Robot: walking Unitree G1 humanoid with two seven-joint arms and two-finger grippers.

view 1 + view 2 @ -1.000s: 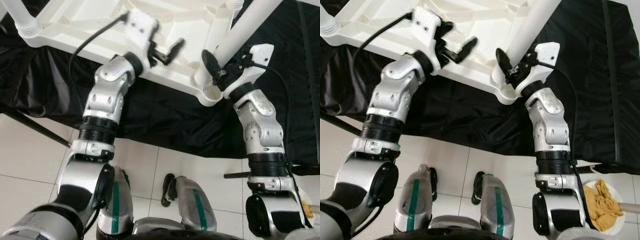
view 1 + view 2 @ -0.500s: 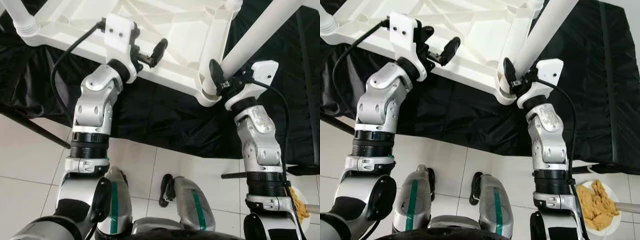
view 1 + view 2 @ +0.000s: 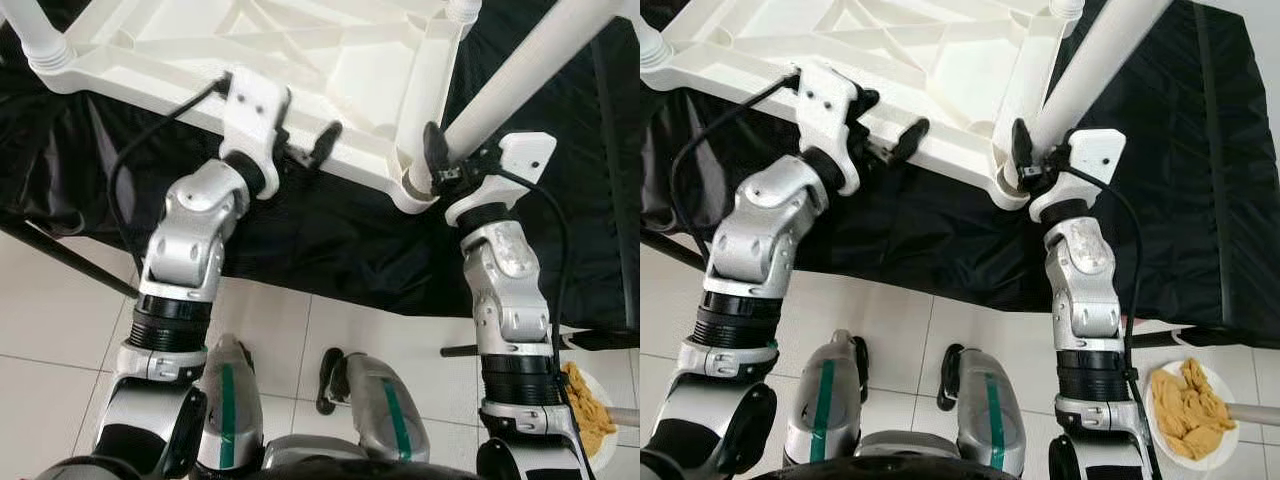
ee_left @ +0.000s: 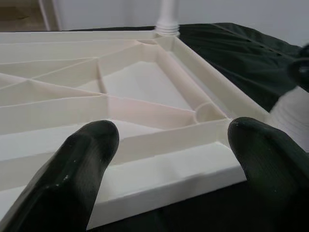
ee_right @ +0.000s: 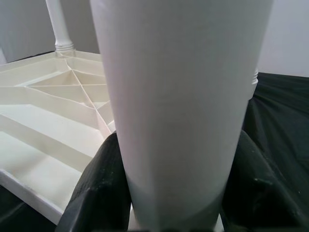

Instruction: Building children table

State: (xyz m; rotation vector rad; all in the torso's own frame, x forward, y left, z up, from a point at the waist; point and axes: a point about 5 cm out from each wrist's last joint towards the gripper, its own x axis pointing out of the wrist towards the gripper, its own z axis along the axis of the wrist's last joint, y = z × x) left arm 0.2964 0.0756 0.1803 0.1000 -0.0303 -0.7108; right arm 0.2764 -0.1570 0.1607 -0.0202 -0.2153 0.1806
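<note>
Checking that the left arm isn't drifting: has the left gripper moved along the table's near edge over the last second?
Yes. The left gripper shifted slightly along the white tabletop's near edge, fingers open.

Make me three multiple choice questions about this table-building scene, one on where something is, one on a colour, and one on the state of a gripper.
1. Where does the white tabletop lie?
A. Upside down on a black cloth
B. Upright on the tiled floor
C. Leaning against a wall

2. What colour is the table leg at the near corner?
A. Blue
B. White
C. Black

3. What is the right gripper doing?
A. Hanging idle by the floor
B. Holding a plate
C. Clamped around the table leg

Answers:
1. A, its ribbed underside faces up on the black cloth.
2. B, it matches the white tabletop.
3. C, its black fingers press both sides of the leg, while the left gripper is open at the tabletop's edge.
</note>
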